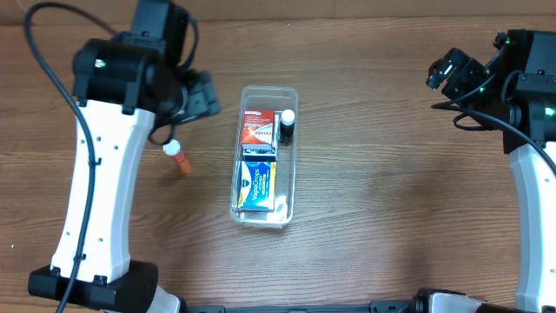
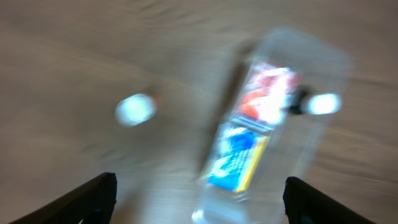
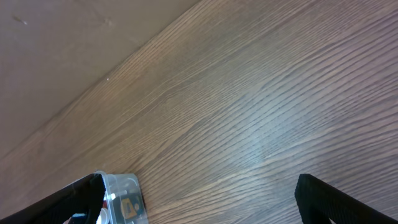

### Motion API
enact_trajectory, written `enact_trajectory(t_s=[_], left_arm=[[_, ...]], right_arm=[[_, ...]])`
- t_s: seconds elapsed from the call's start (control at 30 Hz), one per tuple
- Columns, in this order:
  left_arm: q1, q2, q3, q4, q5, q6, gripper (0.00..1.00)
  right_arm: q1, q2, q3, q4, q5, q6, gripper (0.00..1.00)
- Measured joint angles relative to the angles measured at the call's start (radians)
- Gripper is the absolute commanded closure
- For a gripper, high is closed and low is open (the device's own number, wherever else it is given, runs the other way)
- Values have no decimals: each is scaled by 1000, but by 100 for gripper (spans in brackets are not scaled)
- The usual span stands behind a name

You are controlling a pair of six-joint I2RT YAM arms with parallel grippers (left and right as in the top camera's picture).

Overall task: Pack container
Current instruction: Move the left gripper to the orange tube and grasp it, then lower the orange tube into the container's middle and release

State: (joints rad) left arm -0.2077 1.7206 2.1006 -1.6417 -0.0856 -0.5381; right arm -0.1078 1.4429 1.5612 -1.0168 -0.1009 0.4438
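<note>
The clear plastic container [image 1: 263, 156] stands mid-table, long axis running front to back. Inside lie a red box [image 1: 257, 129], a blue and yellow box [image 1: 257, 179] and a small dark bottle with a white cap [image 1: 287, 124]. A small white-capped orange tube [image 1: 176, 157] lies on the table left of the container. My left gripper [image 2: 200, 199] is open and empty above the table; its view is blurred and shows the container [image 2: 273, 130] and the tube [image 2: 135, 109]. My right gripper [image 3: 200, 199] is open and empty at the far right, with one container corner [image 3: 124, 198] beside its left finger.
The table is brown wood. The left arm [image 1: 113, 130] stretches along the left side, close to the tube. The right arm [image 1: 521, 104] stands at the right edge. A wall edge shows at the top left of the right wrist view.
</note>
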Motion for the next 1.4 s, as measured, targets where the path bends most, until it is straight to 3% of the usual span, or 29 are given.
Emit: enact_trajectory(t_s=[0.23, 0.4, 0.67, 0.73, 0.9, 1.07, 1.13, 1.23, 1.4], left_arm=[[42, 4, -109, -40, -94, 36, 6], [50, 6, -295, 98, -121, 43, 4], [146, 15, -575, 357, -81, 119, 10], [158, 15, -604, 399, -60, 151, 13], [160, 15, -655, 506, -14, 227, 34], [160, 15, -702, 552, 13, 265, 44], [160, 15, -707, 558, 22, 284, 59], [160, 15, -707, 551, 28, 300, 68], [160, 19, -662, 420, 41, 306, 74]], right_arm=[[0, 0, 0, 0, 0, 0, 0], [0, 0, 0, -1, 0, 0, 0], [0, 0, 0, 0, 0, 0, 0], [0, 0, 0, 0, 0, 0, 0], [0, 0, 0, -1, 0, 0, 0], [0, 0, 0, 0, 0, 0, 0], [0, 0, 0, -1, 0, 0, 0], [0, 0, 0, 0, 0, 0, 0], [0, 0, 0, 0, 0, 0, 0]])
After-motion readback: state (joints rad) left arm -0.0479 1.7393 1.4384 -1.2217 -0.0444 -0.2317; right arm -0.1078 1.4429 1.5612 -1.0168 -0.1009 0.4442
